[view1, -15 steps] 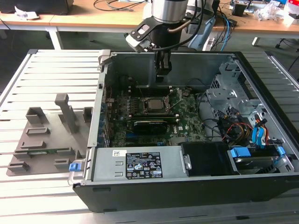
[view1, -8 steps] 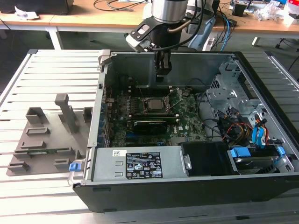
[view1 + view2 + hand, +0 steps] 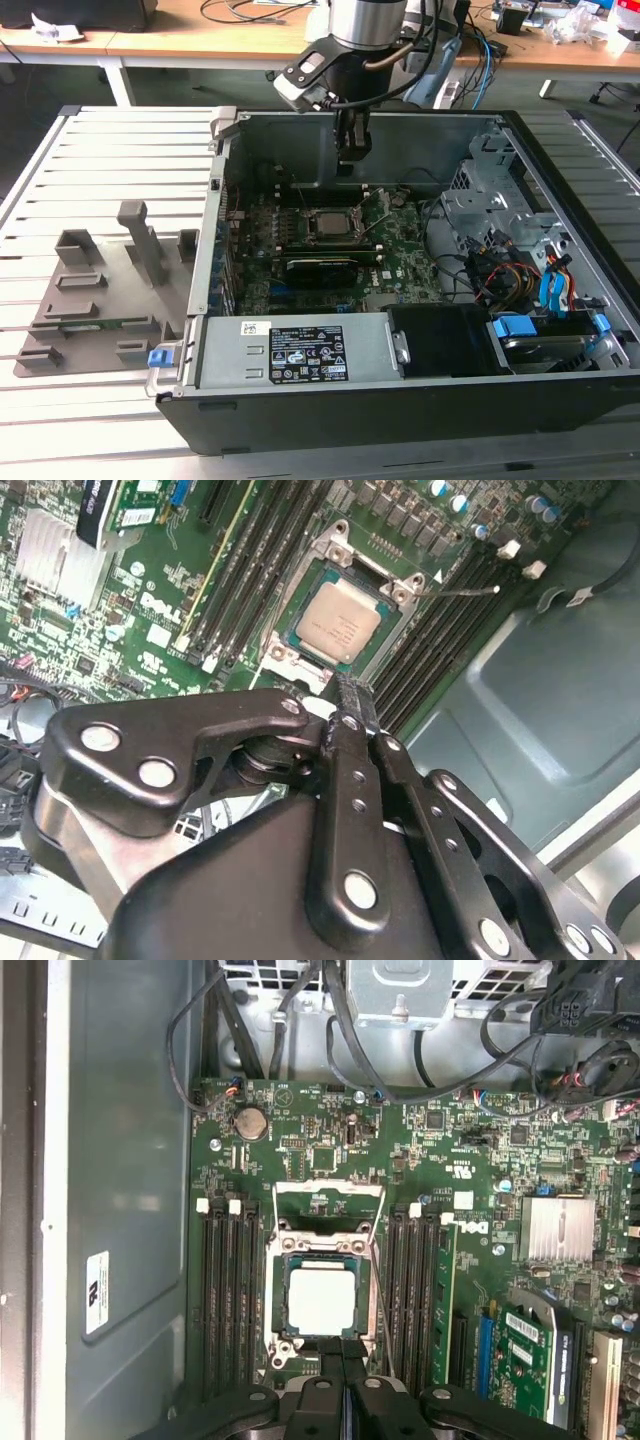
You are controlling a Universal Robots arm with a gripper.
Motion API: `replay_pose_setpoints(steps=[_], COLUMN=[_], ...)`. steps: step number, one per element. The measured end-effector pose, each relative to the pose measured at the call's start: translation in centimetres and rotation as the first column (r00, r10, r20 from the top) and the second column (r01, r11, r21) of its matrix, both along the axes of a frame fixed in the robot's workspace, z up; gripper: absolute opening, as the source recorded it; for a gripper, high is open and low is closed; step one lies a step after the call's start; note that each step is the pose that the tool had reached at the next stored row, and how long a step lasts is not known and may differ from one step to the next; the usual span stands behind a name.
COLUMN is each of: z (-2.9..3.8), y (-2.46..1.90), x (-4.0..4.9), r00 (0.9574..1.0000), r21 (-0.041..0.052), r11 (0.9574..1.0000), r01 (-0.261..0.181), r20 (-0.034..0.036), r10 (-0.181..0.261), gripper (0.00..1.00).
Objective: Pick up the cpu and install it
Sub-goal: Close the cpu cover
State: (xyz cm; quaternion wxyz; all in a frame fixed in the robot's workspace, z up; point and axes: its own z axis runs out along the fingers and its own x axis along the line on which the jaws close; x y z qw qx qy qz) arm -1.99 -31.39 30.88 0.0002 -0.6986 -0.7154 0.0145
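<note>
My fingers [image 3: 335, 1352] are pinched together on nothing, hovering over the motherboard [image 3: 470, 1220]; the cpu [image 3: 322, 1298] lies flat in its socket [image 3: 278, 1290], just below and slightly beyond my tips.

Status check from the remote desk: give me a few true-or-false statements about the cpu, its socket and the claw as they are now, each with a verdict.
1. The cpu lies in the motherboard socket. True.
2. The claw grips the cpu. False: the claw is shut on nothing and hangs over the socket's edge, while the cpu sits in the socket.
3. The socket's metal hold-down frame is closed over the cpu. False: it is swung open and the chip's top is bare.
4. Memory slots run along both sides of the socket. True.
5. The computer case has its side panel on. False: it lies open, with the motherboard exposed.
</note>
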Motion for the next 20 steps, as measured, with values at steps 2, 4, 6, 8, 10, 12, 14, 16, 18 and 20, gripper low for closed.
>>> replay_pose_setpoints(steps=[2,4,6,8,10,12,14,16,18,20], z=[0.00,-0.02,-0.06,-0.15,-0.23,-0.49,-0.72,-1.11,-1.49,-2.02], y=[0.00,0.02,0.09,0.18,0.30,0.40,0.45,0.53,0.59,0.67], x=[0.65,1.66,3.17,4.65,5.50,6.25,6.60,6.93,7.16,7.64], r00=[1.0000,1.0000,1.0000,1.0000,1.0000,1.0000,0.9999,0.9999,0.9999,0.9999], r21=[-0.0003,-0.0014,-0.0039,-0.0058,-0.0057,-0.0057,-0.0049,-0.0048,-0.0048,-0.0047], r11=[1.0000,1.0000,1.0000,1.0000,1.0000,1.0000,1.0000,1.0000,1.0000,1.0000], r01=[0.000,0.000,0.000,0.000,0.000,0.000,0.000,-0.001,-0.001,-0.002], r20=[-0.0002,-0.0012,-0.0031,-0.0049,-0.0064,-0.0088,-0.0100,-0.0110,-0.0115,-0.0125], r10=[0.000,0.000,0.000,0.000,0.000,0.000,0.000,0.001,0.001,0.002], gripper=[0.11,0.11,0.11,0.11,0.11,0.11,0.11,0.11,0.11,0.11])
